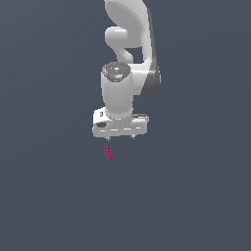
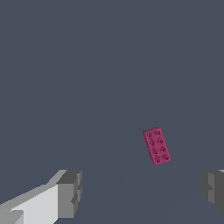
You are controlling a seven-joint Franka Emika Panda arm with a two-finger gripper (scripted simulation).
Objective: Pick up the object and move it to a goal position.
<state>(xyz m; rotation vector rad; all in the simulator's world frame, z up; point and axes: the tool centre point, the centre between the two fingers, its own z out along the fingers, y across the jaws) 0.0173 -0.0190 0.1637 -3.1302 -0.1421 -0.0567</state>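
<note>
Exterior view, from its left to its right: bare grey table, then the white gripper of the Panda arm hanging above it, fingers pointing down, with the pink block lying flat on the table just below the fingertips and a shade toward the view's left of their midpoint. Apart from the block, not touching it.

Wrist view, left to right: one grey finger pad at the edge, a wide gap, the block with its two rows of darker studs, then the second pad at the far edge. Fingers spread wide, holding nothing.

Judged to be the approach step, with grasp and carry not yet done. Best done by centring the gap over the block first, since it sits nearer one pad than the other. Worth turning the wrist so the pads meet the long sides and close across the narrow width. Then straight down, slowly, stopping short of the table. Risk of a corner pinch and a skidding block otherwise. No goal marker visible in either view.
</note>
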